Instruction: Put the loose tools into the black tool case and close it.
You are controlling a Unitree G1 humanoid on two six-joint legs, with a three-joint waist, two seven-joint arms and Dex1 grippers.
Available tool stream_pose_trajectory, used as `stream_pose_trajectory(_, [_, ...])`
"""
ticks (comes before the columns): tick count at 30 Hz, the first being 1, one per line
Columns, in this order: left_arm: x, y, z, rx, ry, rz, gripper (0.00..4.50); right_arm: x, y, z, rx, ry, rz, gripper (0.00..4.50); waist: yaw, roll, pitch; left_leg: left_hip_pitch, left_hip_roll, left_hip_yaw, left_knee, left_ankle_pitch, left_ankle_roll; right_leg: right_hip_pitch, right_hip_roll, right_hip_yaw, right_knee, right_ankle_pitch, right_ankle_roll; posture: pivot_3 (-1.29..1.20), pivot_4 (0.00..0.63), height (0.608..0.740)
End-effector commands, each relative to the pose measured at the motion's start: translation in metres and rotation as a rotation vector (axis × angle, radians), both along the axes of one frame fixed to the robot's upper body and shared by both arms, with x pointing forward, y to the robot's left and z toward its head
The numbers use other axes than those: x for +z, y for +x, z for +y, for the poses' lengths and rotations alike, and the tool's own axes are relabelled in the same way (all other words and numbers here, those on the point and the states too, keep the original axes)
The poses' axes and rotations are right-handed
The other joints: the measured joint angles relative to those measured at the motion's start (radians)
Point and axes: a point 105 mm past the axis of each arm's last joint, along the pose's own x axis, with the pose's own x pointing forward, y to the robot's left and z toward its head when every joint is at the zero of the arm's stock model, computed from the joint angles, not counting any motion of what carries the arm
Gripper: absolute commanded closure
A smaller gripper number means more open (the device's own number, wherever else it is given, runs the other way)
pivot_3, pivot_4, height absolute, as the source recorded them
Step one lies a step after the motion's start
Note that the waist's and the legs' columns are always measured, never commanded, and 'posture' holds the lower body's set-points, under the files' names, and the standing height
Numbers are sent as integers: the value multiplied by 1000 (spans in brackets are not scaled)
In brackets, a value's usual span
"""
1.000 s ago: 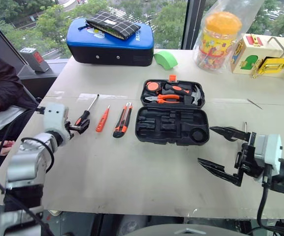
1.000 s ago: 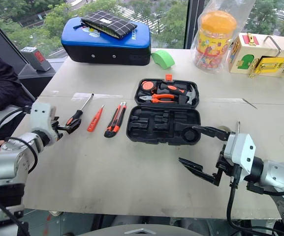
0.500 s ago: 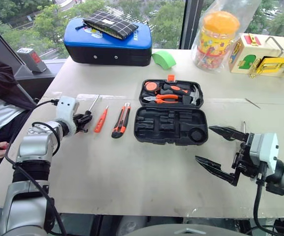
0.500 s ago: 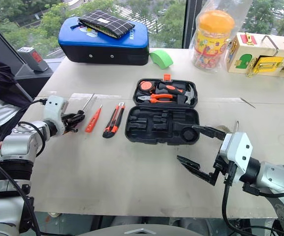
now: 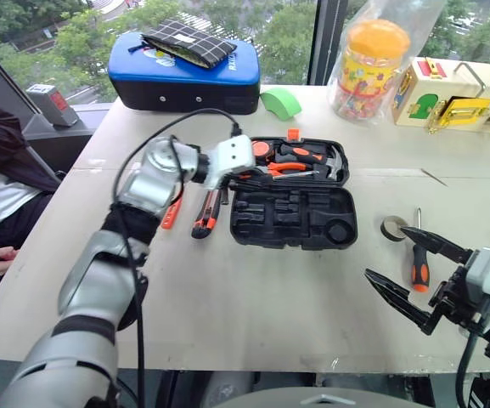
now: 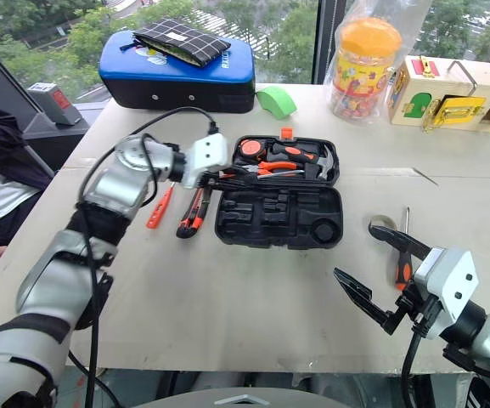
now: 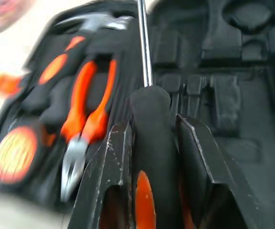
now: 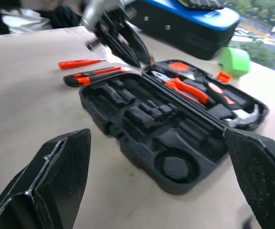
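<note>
A: Your left hand [image 7: 149,143] pinches a screwdriver [image 7: 147,119] by its black handle, shaft out over the hinge of the open black tool case [image 5: 294,218].

B: Risk?

A: The long shaft could snag the pliers [image 5: 289,169] in the lid or miss its slot. Your right hand [image 5: 410,268] is spread wide above the desk [image 5: 228,297], beside the second screwdriver [image 5: 419,272] and tape roll [image 5: 392,228]; a swing could knock them.

B: Others?

A: Tester [image 5: 171,214] and utility knife [image 5: 205,216] lie left of the case.

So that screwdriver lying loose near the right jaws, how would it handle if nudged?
The screwdriver has a round handle and thin straight shaft, so it would probably roll. It looks rigid, likely light. The tape roll beside it might stop it.
</note>
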Motion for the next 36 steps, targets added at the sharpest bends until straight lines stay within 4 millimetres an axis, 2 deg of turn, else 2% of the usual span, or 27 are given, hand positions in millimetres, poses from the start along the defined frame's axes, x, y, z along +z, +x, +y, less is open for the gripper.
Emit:
stream_pose_trajectory(1, [-11, 10, -4, -40, 121, -31, 3684, 10, -8, 2, -5, -30, -63, 0, -3, 0, 0, 0, 0, -1, 0, -1, 1, 0, 0, 0, 0, 0, 0, 0, 150, 740])
stream_pose_trajectory(7, [-29, 18, 6, 0, 222, -14, 3684, 7, -13, 1, -35, -35, -66, 0, -9, -1, 0, 0, 1, -2, 0, -2, 4, -1, 2, 0, 0, 0, 0, 0, 150, 740])
stream_pose_trajectory(13, [-34, 23, 14, 35, 258, -32, 3684, 1, -15, 1, -50, -33, -60, 0, -8, -1, 0, 0, 1, -1, 3, -2, 4, 0, 1, 1, 2, 0, 1, 0, 150, 740])
stream_pose_trajectory(19, [-32, 30, 12, 70, 271, -85, 3684, 0, -13, 0, -48, -35, -68, 0, -5, -1, 0, 2, 1, -1, 4, -2, 4, 0, 2, 1, 8, 0, 1, 0, 150, 740])
stream_pose_trajectory(21, [-25, 34, 11, 84, 252, -116, 2682, -1, -12, 0, -46, -36, -69, 0, -4, -1, 0, 3, 1, -1, 4, -2, 4, 0, 2, 1, 9, 0, 1, 0, 150, 740])
stream_pose_trajectory(24, [-1, 36, 3, 77, 116, -163, 1785, -3, -13, 0, -42, -36, -68, 0, 0, -1, 0, 4, 1, -2, 5, -2, 3, 1, 1, 1, 11, -1, 1, 0, 150, 740])
stream_pose_trajectory(26, [15, 35, -1, 76, -2, -143, 982, -5, -12, 1, -42, -35, -69, 0, -1, -2, 1, 4, 1, -2, 5, -2, 3, 0, 1, 1, 12, -1, 1, 0, 150, 740])
stream_pose_trajectory(30, [31, 34, 4, 123, -162, -54, 982, -7, -10, 4, -39, -26, -76, 0, -5, -2, 1, 3, 1, -3, 4, -2, 3, 0, 1, 0, 11, -1, 2, 0, 150, 740])
stream_pose_trajectory(31, [32, 35, 5, 149, -192, -30, 1631, -7, -10, 5, -37, -24, -78, 0, -6, -2, 1, 3, 1, -3, 4, -2, 3, 0, 2, 0, 11, -1, 2, 0, 150, 740])
stream_pose_trajectory(33, [31, 36, 7, 184, -242, 25, 2409, -7, -9, 6, -35, -21, -82, 0, -6, -2, 1, 2, 1, -3, 4, -2, 3, -1, 1, 0, 11, -2, 2, 0, 150, 740])
stream_pose_trajectory(36, [23, 38, 4, 270, -329, 77, 3896, -7, -6, 6, -36, -21, -85, 0, -5, -2, 1, 2, 1, -3, 4, -2, 3, -1, 1, 0, 11, -2, 2, 0, 150, 740])
